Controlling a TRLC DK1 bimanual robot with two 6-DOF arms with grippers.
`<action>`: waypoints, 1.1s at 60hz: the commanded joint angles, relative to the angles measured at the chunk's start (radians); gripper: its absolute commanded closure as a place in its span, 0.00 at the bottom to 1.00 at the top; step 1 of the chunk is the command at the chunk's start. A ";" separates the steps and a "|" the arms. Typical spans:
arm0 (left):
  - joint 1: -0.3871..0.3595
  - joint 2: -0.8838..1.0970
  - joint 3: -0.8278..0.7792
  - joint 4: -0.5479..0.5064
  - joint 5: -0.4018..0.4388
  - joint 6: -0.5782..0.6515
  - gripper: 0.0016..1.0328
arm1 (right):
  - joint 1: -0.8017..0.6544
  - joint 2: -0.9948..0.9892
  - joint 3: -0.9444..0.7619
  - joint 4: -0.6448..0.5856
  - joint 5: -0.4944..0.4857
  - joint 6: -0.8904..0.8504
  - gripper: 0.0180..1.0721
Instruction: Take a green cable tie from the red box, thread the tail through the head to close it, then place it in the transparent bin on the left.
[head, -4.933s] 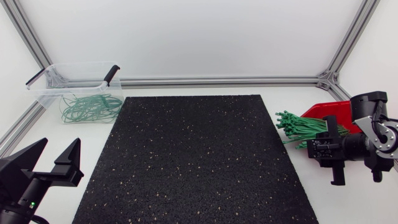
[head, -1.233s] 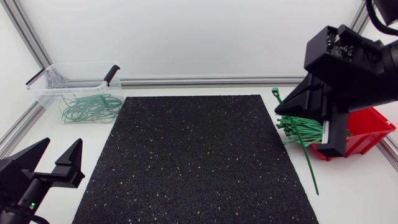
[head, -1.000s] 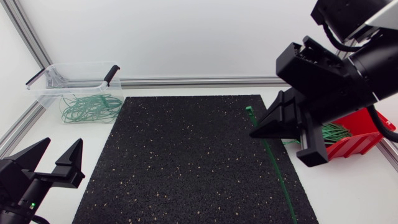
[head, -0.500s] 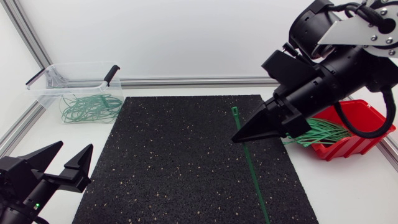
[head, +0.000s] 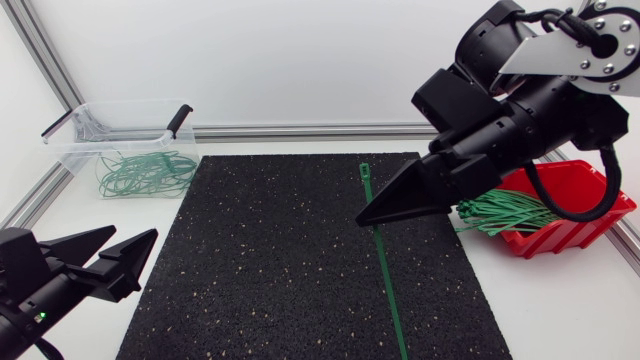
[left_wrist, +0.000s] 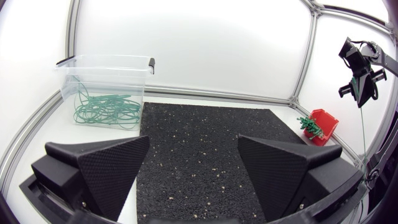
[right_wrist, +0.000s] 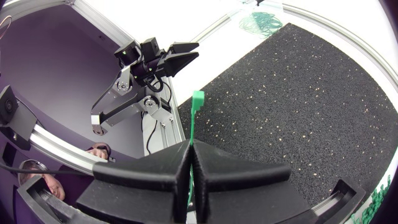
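Observation:
My right gripper hangs high over the black mat, shut on a green cable tie. The tie stands straight, its head at the far end and its tail running down toward the mat's near edge. In the right wrist view the tie sticks out ahead of the pressed fingers. My left gripper stays open at the near left, off the mat, nothing between its fingers. The red box at the right holds several green ties. The transparent bin at far left holds closed green loops.
Aluminium frame rails run along the table's back and sides. The mat covers the table's middle, with white table surface around it.
My right arm has carried the tie further left over the mat and risen a lot. My left gripper has tilted and shifted slightly right.

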 joint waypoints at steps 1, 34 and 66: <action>0.003 0.023 0.066 -0.022 0.027 -0.036 0.04 | 0.015 0.015 -0.001 0.005 -0.006 0.037 0.95; -0.294 0.127 0.244 -0.148 0.108 -0.147 0.04 | 0.067 -0.010 -0.050 0.239 -0.023 0.188 0.94; -0.392 0.416 0.310 0.045 0.455 -0.171 0.04 | 0.090 -0.060 -0.221 0.275 -0.151 -0.066 0.94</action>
